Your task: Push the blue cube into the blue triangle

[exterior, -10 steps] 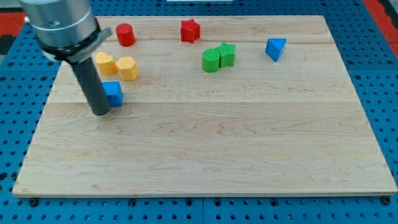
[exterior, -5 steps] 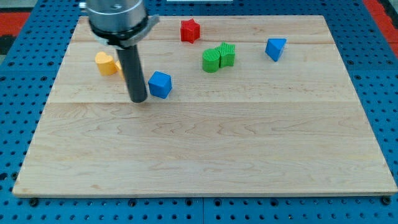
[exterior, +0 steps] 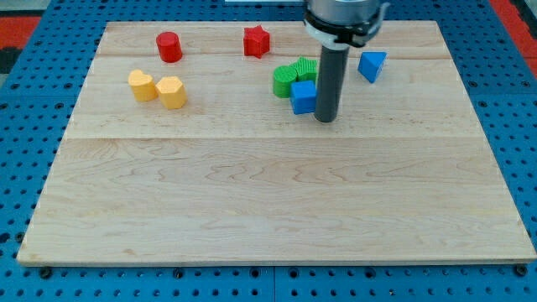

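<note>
The blue cube [exterior: 303,96] lies on the wooden board [exterior: 268,193] at the upper middle, touching the green blocks just above it. The blue triangle [exterior: 372,65] lies at the view's upper right, well apart from the cube. My tip [exterior: 325,118] rests on the board right beside the cube, on its right and slightly lower side. The dark rod rises from there and stands between the cube and the triangle.
Two green blocks [exterior: 293,76] sit together just above the blue cube. A red star-like block [exterior: 256,40] and a red cylinder [exterior: 169,46] are near the top edge. Two yellow blocks [exterior: 158,88] lie at the upper left.
The blue cube has slid far to the right, from the left part of the board to beside the green blocks. My tip went from the cube's left side to its right side.
</note>
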{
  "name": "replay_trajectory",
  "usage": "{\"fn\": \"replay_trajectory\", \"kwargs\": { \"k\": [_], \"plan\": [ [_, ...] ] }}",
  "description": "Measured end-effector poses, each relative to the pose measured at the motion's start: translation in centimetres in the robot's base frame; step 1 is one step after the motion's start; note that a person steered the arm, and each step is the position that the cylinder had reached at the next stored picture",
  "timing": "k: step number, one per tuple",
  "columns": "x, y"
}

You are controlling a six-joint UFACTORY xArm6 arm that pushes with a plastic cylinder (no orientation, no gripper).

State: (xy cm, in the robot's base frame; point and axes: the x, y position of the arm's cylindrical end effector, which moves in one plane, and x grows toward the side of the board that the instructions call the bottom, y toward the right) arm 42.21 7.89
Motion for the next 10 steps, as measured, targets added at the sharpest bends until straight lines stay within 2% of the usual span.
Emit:
{"fn": "replay_trajectory", "kwargs": {
  "k": [1,2,5,6,8,10],
  "plan": [
    [2.5,-4.0],
    [-1.3,-4.6],
    [-3.1,-7.4],
    [-5.5,-3.5],
    [-6.3,5.5],
    [-7.7,9.9]
  ]
}}
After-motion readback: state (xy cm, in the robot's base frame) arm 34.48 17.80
